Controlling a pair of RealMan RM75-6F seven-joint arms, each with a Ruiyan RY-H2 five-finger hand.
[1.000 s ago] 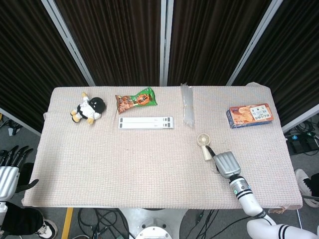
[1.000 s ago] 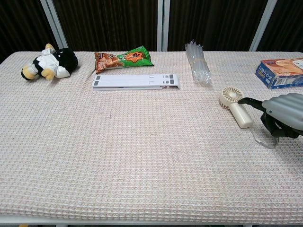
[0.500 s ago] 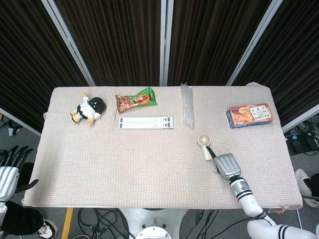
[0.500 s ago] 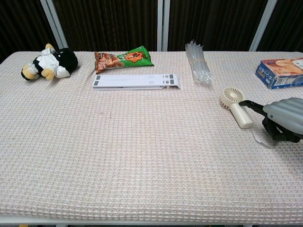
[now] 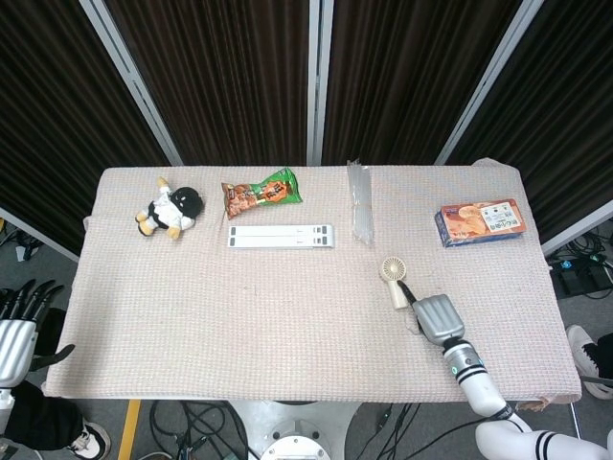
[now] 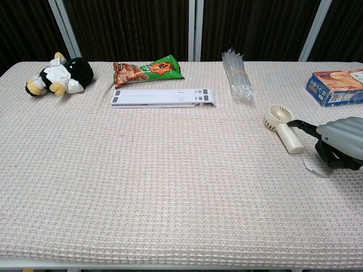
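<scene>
Now your right hand (image 5: pixel 438 317) rests low on the beige waffle-weave tablecloth (image 5: pixel 239 307), lower right of the head view, one dark fingertip (image 6: pixel 295 123) touching the handle of the small cream handheld fan (image 6: pixel 282 128); whether the fingers grip anything, you cannot tell. Your left hand (image 5: pixel 14 335) hangs off the table's lower left, fingers spread, holding nothing.
</scene>
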